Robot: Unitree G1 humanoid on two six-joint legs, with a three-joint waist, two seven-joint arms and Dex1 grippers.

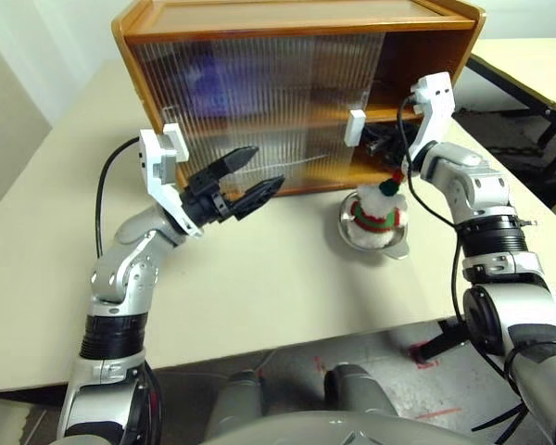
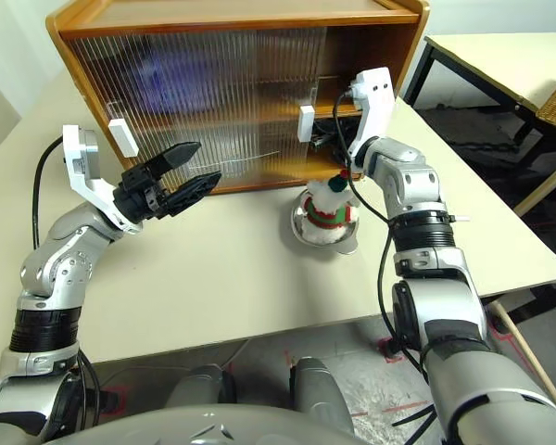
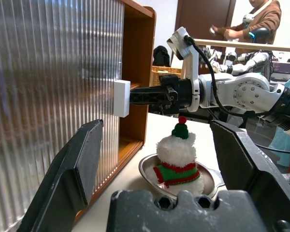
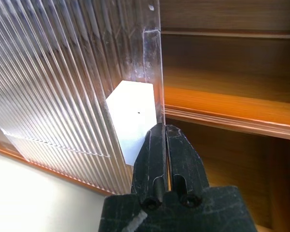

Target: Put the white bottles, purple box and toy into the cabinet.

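The right tool [image 3: 135,95] has its two black fingers pressed together with nothing between them, its tip set against the edge of the cabinet's [image 1: 296,23] right sliding door [image 1: 347,88], just beside the white handle [image 1: 355,127]. The right part of the cabinet stands open, with the middle shelf [image 4: 232,104] bare and orange-brown there. The step in hand looks like working that door along its track.

To do it well, keep the closed fingertips bearing on the handle's side or the door's edge — not on the ribbed panel, which would flex — and push level along the track, without pressing inward. Slide it far enough left to leave a generous gap.

The left tool [image 1: 246,181] hangs spread wide and empty in front of the left door [image 1: 222,88], above the bench [image 1: 259,287]. The toy [image 1: 378,209] sits in a shiny metal bowl [image 1: 394,246] on the bench, near the cabinet's open right end and close under the right arm — mind the forearm there. A purple blur behind the left door's upper half may be the purple box [image 1: 208,82]; I cannot tell where the white bottles are.
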